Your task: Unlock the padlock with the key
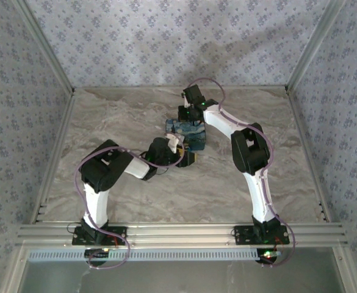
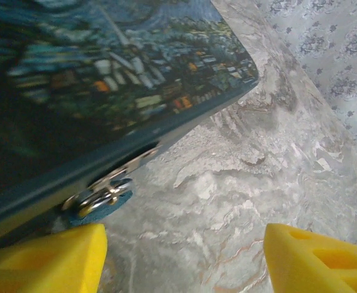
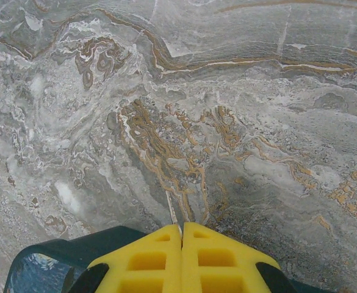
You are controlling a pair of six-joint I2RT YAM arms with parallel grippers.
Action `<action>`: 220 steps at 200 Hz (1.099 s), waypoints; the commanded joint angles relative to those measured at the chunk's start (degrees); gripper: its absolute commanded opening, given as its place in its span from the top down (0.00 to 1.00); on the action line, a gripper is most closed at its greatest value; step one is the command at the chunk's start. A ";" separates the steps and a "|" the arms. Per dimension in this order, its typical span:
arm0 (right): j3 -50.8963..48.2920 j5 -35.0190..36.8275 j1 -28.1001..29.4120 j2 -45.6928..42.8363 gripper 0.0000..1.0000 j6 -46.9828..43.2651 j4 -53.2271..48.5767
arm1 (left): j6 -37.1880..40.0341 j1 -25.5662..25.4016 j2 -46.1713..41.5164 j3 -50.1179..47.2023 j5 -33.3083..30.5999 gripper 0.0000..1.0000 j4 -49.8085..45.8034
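Yellow-fingered left gripper (image 2: 184, 259) gapes wide beside silvery-shackled blue padlock (image 2: 102, 199).
Risk: right gripper (image 3: 182, 235) is pinched shut (on what, unclear), so blue starry-print box may skid under twisting.

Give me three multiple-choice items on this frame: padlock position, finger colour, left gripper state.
1. Where on the table is the padlock?
A. front left corner
B. centre, toward the back
C. right edge

2. What colour are the fingers?
A. yellow
B. red
C. black

3. The left gripper is:
A. shut on the padlock
B. shut on nothing
C. open

Answers:
1 B: in the top view it lies mid-table toward the back, where the two arms meet.
2 A: both wrist views show yellow fingers.
3 C: in the left wrist view its fingers stand wide apart with bare table between them.
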 commanded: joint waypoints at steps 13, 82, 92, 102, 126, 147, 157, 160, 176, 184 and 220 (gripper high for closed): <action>-1.87 -2.36 1.17 0.78 1.00 -0.20 -7.78 | 2.37 1.19 -5.78 -1.90 -5.65 0.23 -2.03; -0.94 -1.68 1.40 0.97 1.00 -0.25 -7.55 | 6.90 -0.04 -7.51 -1.16 -16.47 0.22 -9.55; -0.70 -1.74 1.47 0.98 1.00 -0.27 -7.64 | 7.73 -0.26 -7.89 -1.25 -17.15 0.21 -9.81; -0.40 -1.69 1.46 1.05 1.00 -0.30 -7.86 | 7.99 -0.33 -8.24 -1.29 -17.59 0.20 -9.89; -0.29 -1.90 1.48 1.24 1.00 -0.30 -8.04 | 8.94 -0.30 -7.99 -0.42 -16.70 0.18 -10.83; -0.34 -1.93 1.40 1.39 1.00 -0.29 -8.13 | 9.09 -0.15 -6.01 1.02 -13.17 0.21 -10.99; -0.50 -1.88 1.42 1.42 1.00 -0.34 -8.04 | 9.00 -0.22 -5.17 1.63 -11.00 0.24 -10.67; -0.56 -1.86 1.44 1.42 1.00 -0.28 -8.01 | 8.95 -0.21 -4.85 1.74 -10.23 0.24 -10.37; -0.81 -1.78 1.55 1.42 1.00 -0.28 -7.92 | 8.74 -0.18 -3.78 2.38 -7.04 0.29 -9.40; -1.01 -1.68 1.48 1.42 1.00 -0.26 -7.79 | 8.58 -0.21 -3.40 2.68 -5.97 0.32 -8.90; -1.30 -1.57 1.70 1.41 1.00 -0.29 -7.94 | 8.04 -0.08 -2.23 4.23 -3.10 0.35 -8.01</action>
